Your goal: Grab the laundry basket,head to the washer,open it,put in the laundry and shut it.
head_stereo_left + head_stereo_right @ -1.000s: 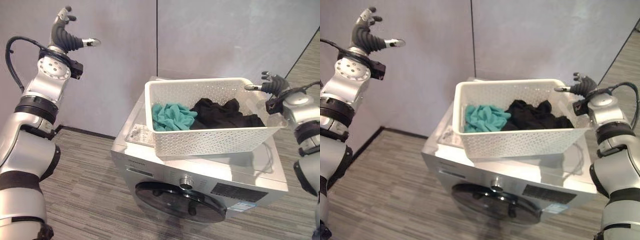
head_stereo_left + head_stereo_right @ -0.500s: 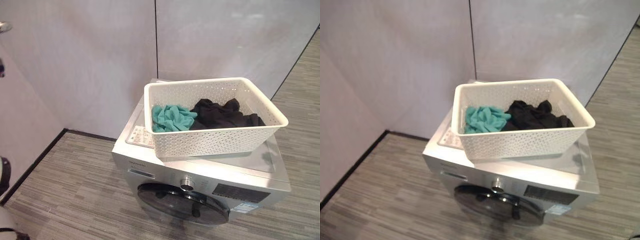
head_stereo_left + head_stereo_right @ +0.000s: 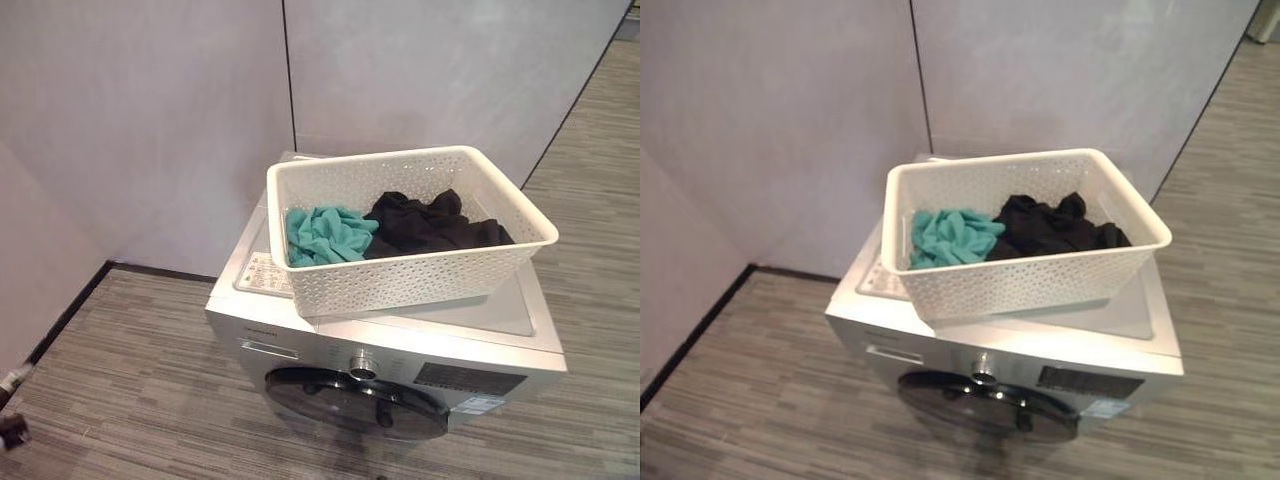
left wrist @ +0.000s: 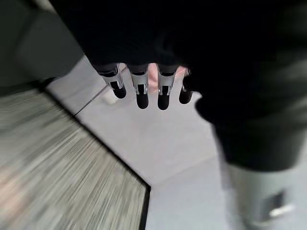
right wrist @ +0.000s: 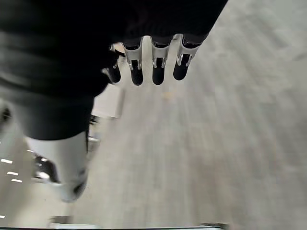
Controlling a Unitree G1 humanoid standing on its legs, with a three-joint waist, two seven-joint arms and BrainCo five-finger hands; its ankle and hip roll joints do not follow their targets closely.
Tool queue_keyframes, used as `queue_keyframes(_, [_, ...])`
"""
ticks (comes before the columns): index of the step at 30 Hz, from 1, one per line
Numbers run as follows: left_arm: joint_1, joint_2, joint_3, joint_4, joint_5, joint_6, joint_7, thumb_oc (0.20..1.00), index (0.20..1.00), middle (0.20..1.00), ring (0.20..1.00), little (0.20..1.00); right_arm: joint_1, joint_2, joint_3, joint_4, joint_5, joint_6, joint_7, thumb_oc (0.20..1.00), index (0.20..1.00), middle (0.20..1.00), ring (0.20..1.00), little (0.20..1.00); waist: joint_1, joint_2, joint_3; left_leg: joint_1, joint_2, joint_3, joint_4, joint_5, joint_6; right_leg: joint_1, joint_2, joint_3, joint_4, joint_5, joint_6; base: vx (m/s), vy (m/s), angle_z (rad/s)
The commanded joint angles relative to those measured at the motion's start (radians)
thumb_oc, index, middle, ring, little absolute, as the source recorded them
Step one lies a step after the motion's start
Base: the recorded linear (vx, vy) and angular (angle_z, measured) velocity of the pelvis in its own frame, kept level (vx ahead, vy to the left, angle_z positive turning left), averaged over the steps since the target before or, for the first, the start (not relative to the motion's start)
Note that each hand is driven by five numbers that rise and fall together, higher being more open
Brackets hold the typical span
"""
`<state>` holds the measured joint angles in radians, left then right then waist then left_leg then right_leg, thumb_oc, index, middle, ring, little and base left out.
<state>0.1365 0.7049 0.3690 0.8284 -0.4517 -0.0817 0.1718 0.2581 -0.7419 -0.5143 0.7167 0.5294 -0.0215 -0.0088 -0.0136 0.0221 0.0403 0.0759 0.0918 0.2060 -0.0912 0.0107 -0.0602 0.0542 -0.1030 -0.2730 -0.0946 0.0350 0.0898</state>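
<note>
Both of our hands point nearly level with nothing in them: the left hand point(image 4: 144, 88) shows its dark-tipped fingers straight and relaxed against a pale wall and a dark baseboard line, and the right hand point(image 5: 153, 64) shows the same loose row of fingers above grey wood-grain flooring. The wrist views are smeared, so we think the fingers are fully slack, but we would not swear to the thumbs.

Ahead of us the white perforated plastic laundry basket point(image 3: 420, 285) sits on top of the silver front-loading washing machine point(image 3: 300, 325), its long axis running across our view, left to right, and turned slightly askew to the machine's front edge. Inside it, a crumpled teal cloth point(image 3: 325, 232) lies at the left end and a heap of black clothing point(image 3: 430, 222) fills the middle and right. The round dark glass door point(image 3: 355, 402) is closed on the front face, below the basket and just under the silver control knob point(image 3: 362, 363).

For opening the washer, we judge that the door lies low and straight ahead, well below both hands' reach line, roughly centred between them; neither arm looks clearly nearer.

As for writing, there is a small mark on the left of the control panel, a printed sheet point(image 3: 262, 272) on the lid, and a sticker near the door's right, all too small for us to read.
</note>
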Motion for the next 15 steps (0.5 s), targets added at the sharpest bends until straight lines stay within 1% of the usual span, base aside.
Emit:
queue_keyframes(1, [-0.059, -0.029, -0.014, 0.108, -0.013, -0.039, -0.034, 1.0, 1.0, 1.0, 1.0, 1.0, -0.024, 0.043, 0.065, 0.022, -0.039, -0.031, 0.054, 1.0, 1.0, 1.0, 1.0, 1.0, 0.008, -0.029, 0.014, -0.004, 0.039, -0.02, 0.005, -0.003, -0.04, 0.072, -0.073, -0.04, 0.039, -0.058, 0.074, 0.0, 0.0, 0.0])
queue_keyframes(3, [-0.083, -0.103, -0.056, 0.224, -0.025, -0.034, -0.052, 1.0, 1.0, 1.0, 1.0, 1.0, -0.024, 0.111, 0.127, 0.078, -0.045, -0.026, 0.079, 1.0, 1.0, 1.0, 1.0, 1.0, 0.005, -0.034, 0.019, -0.01, 0.036, -0.021, 0.004, 0.0, -0.039, 0.067, -0.072, -0.039, 0.039, -0.056, 0.072, -0.01, -0.01, -0.02])
queue_keyframes(5, [-0.113, -0.206, -0.123, 0.345, -0.008, -0.028, -0.078, 1.0, 1.0, 1.0, 1.0, 1.0, -0.064, 0.174, 0.249, 0.215, -0.095, -0.022, 0.101, 1.0, 1.0, 1.0, 1.0, 1.0, 0.004, -0.039, 0.02, -0.016, 0.036, -0.023, 0.004, 0.004, -0.037, 0.063, -0.073, -0.038, 0.037, -0.054, 0.068, 0.0, 0.0, 0.0])
queue_keyframes(10, [-0.114, -0.206, -0.123, 0.347, -0.008, -0.029, -0.078, 1.0, 1.0, 1.0, 1.0, 1.0, -0.067, 0.174, 0.25, 0.217, -0.095, -0.023, 0.102, 1.0, 1.0, 1.0, 1.0, 1.0, 0.003, -0.039, 0.018, -0.02, 0.035, -0.024, 0.004, 0.006, -0.037, 0.059, -0.073, -0.039, 0.036, -0.053, 0.067, 0.0, 0.0, 0.0])
queue_keyframes(11, [-0.154, -0.301, -0.223, 0.454, 0.067, -0.018, -0.088, 1.0, 1.0, 1.0, 1.0, 1.0, -0.139, 0.257, 0.421, 0.377, -0.197, 0.001, 0.108, 1.0, 1.0, 1.0, 1.0, 1.0, 0.011, -0.043, 0.015, -0.021, 0.035, -0.026, 0.004, 0.004, -0.038, 0.06, -0.073, -0.042, 0.03, -0.05, 0.065, 0.0, -0.051, 0.01])
queue_keyframes(12, [-0.174, -0.358, -0.278, 0.493, 0.114, -0.011, -0.082, 1.0, 1.0, 1.0, 1.0, 1.0, -0.174, 0.324, 0.535, 0.418, -0.265, 0.005, 0.101, 1.0, 1.0, 1.0, 1.0, 1.0, 0.016, -0.047, 0.014, -0.022, 0.035, -0.028, 0.004, 0.003, -0.038, 0.06, -0.073, -0.043, 0.025, -0.049, 0.063, 0.02, -0.093, 0.02])
queue_keyframes(13, [-0.189, -0.411, -0.345, 0.514, 0.165, -0.006, -0.078, 1.0, 1.0, 1.0, 1.0, 1.0, -0.188, 0.403, 0.639, 0.382, -0.272, 0.002, 0.105, 1.0, 1.0, 1.0, 1.0, 1.0, 0.018, -0.053, 0.007, -0.022, 0.037, -0.027, 0.004, 0.002, -0.038, 0.059, -0.07, -0.04, 0.014, -0.048, 0.06, 0.03, -0.079, 0.04])
queue_keyframes(14, [-0.191, -0.421, -0.357, 0.516, 0.173, -0.005, -0.078, 1.0, 1.0, 1.0, 1.0, 1.0, -0.186, 0.416, 0.663, 0.347, -0.272, 0.0, 0.109, 1.0, 1.0, 1.0, 1.0, 1.0, 0.016, -0.055, 0.006, -0.02, 0.039, -0.023, 0.004, 0.001, -0.039, 0.059, -0.069, -0.036, 0.012, -0.047, 0.059, 0.02, -0.053, 0.01])
queue_keyframes(15, [-0.191, -0.421, -0.357, 0.516, 0.173, -0.005, -0.078, 1.0, 1.0, 1.0, 1.0, 1.0, -0.185, 0.416, 0.663, 0.347, -0.272, 0.0, 0.109, 1.0, 1.0, 1.0, 1.0, 1.0, 0.016, -0.055, 0.006, -0.02, 0.039, -0.023, 0.004, 0.001, -0.039, 0.059, -0.069, -0.036, 0.012, -0.047, 0.059, 0.0, -0.04, -0.03])
